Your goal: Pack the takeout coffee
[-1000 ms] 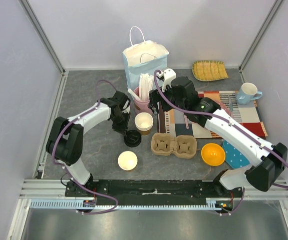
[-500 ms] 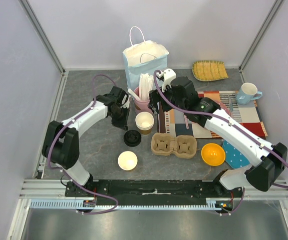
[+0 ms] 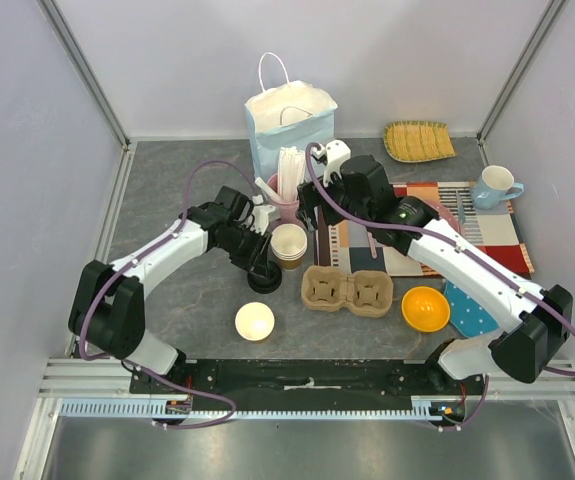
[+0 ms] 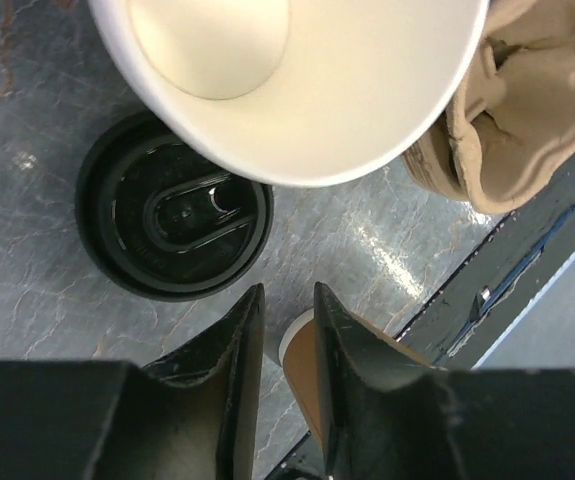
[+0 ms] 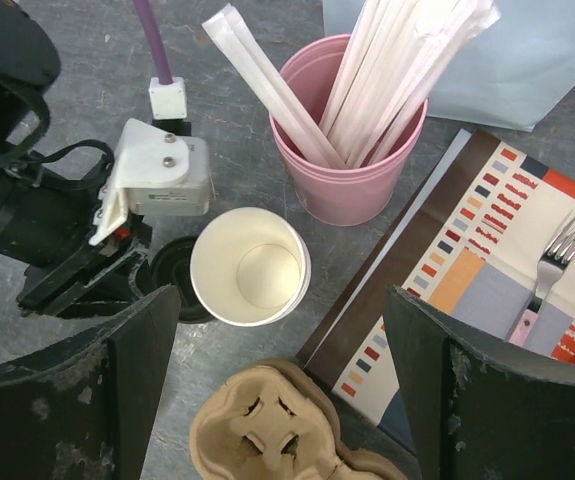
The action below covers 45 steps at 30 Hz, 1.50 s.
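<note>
No lidded cup shows, so the takeout coffee is out of view. A loose black sip lid (image 4: 174,215) (image 3: 264,276) lies flat on the grey table. Right beside it stands a lidless kraft cup (image 3: 288,243) (image 5: 250,265), cream inside. A second lidless cup (image 3: 254,321) stands nearer the front. My left gripper (image 4: 288,292) (image 3: 260,260) hovers just by the lid, its jaws a narrow gap apart with nothing between them. My right gripper (image 5: 282,300) (image 3: 308,217) hangs wide open above the lidless cup, holding nothing.
A pulp cup carrier (image 3: 347,290) lies right of the cups. Behind them stand a pink cup of wrapped straws (image 5: 347,180) and a pale blue paper bag (image 3: 289,115). A striped placemat (image 3: 472,225), an orange bowl (image 3: 426,308), a blue mug (image 3: 494,187) and a woven tray (image 3: 419,140) fill the right side.
My left arm has swung right and forward to the black lid, and its jaws have parted a little. The lid, the cups and the right arm have stayed put.
</note>
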Available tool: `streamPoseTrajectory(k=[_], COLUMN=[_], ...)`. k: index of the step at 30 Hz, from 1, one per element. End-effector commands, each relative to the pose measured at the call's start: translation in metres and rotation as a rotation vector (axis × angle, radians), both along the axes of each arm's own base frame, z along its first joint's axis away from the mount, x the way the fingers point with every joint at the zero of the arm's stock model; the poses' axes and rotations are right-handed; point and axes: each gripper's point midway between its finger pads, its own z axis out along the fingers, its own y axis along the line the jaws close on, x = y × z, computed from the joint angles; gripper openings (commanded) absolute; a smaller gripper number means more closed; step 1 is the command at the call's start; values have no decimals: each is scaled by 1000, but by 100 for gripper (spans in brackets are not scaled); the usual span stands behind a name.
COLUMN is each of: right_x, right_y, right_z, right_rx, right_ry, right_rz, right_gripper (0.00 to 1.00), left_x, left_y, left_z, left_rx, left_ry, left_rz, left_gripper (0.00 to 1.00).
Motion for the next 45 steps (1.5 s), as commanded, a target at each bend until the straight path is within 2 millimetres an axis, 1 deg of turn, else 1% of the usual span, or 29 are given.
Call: streamPoseTrajectory(k=[1, 4, 7, 8, 9, 10, 11, 12, 13, 14, 16, 19, 20, 23, 24, 25, 27, 28, 31, 34, 36, 41, 45], right_x=[-5, -7, -9, -9, -9, -10, -10, -11, -11, -12, -12, -12, -12, -11, -11, -11, -11, -11, -10, -10, -10, -9, -8], right_y=[-5, -9, -12, -13, -14, -14, -14, -14, -15, -15, -16, -16, -16, -15, -15, -15, -15, -15, -17, -16, -15, -17, -15], right_z=[2, 6, 8, 8, 8, 8, 8, 8, 8, 9, 9, 8, 8, 11, 11, 11, 11, 11, 10, 7, 8, 8, 8], right_rx=[7, 10, 12, 11, 13, 17, 19, 22, 22, 29, 31, 33, 32, 36, 34, 35, 32, 33, 28, 21, 25, 14, 18], right_ry=[-8, -17, -26, -25, -26, -24, -23, -20, -19, -19, -19, -18, -18, -21, -22, -24, -24, -25, -28, -21, -20, -29, -26], right_rz=[-7, -14, -22, -26, -28, -30, -32, -31, -33, -36, -40, -39, -41, -39, -40, -38, -39, -39, -46, -48, -44, -45, -38], right_gripper=[90, 90, 90, 90, 90, 90, 90, 90, 90, 90, 90, 90, 90, 90, 90, 90, 90, 90, 90, 90, 91, 91, 91], left_x=[5, 6, 6, 3, 10, 12, 10, 15, 15, 10, 11, 9, 11, 11, 15, 14, 17, 11, 5, 13, 22, 18, 24], left_y=[-18, -25, -28, -26, -28, -28, -25, -27, -27, -26, -30, -31, -32, -35, -33, -32, -24, -20, -19, -23, -24, -23, -18], left_z=[12, 13, 13, 7, 13, 13, 7, 14, 14, 8, 12, 6, 8, 4, 1, -6, -13, -19, -25, -27, -30, -42, -48], left_rx=[-130, -187, -239, -238, -252, -257, -249, -264, -269, -273, -299, -287, -287, -270, -230, -198, -140, -122, -104, -89, -68, -41, 6], left_ry=[-131, -166, -263, -282, -370, -411, -429, -503, -528, -534, -597, -576, -588, -593, -603, -589, -589, -556, -547, -560, -570, -561, -563], left_rz=[-124, -137, -196, -211, -250, -267, -272, -295, -307, -321, -364, -377, -386, -441, -441, -453, -461, -476, -500, -456, -419, -447, -425], left_gripper=[34, 34, 34, 34, 34, 34, 34, 34, 34, 34, 36, 36, 36, 38, 38, 38, 38, 38, 40, 42, 42, 41, 37])
